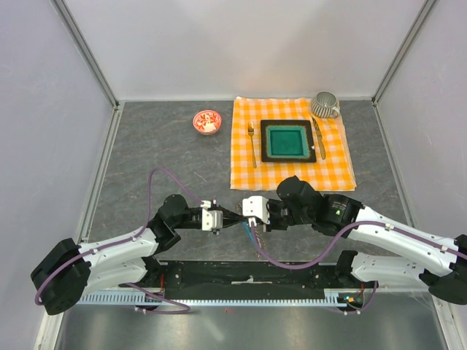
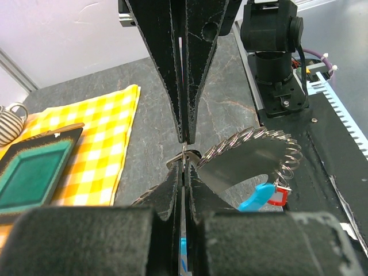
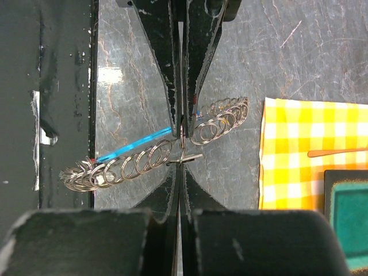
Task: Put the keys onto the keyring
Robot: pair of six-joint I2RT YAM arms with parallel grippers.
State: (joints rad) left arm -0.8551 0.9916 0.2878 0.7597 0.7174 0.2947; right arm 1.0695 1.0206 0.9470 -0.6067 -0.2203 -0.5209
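The keyring (image 3: 146,164) is a string of thin metal loops, hanging curved above the grey tabletop near the front edge. A cyan-blue strip (image 3: 135,145) runs from a red tag (image 2: 279,196) up behind my left gripper (image 2: 184,164), which is shut. My right gripper (image 3: 181,167) meets it tip to tip and is shut on a small flat metal piece (image 3: 185,158), apparently a key seen edge-on. In the top view both grippers (image 1: 235,217) (image 1: 246,217) touch noses, with the keyring (image 1: 253,235) dangling below them. No other keys show.
An orange checked cloth (image 1: 292,171) lies behind with a green plate (image 1: 287,141), a fork (image 1: 252,142), a knife (image 1: 319,137) and a striped mug (image 1: 325,106). A red-and-white bowl (image 1: 206,122) sits to its left. The black base rail (image 1: 248,275) runs just in front of the hanging keyring.
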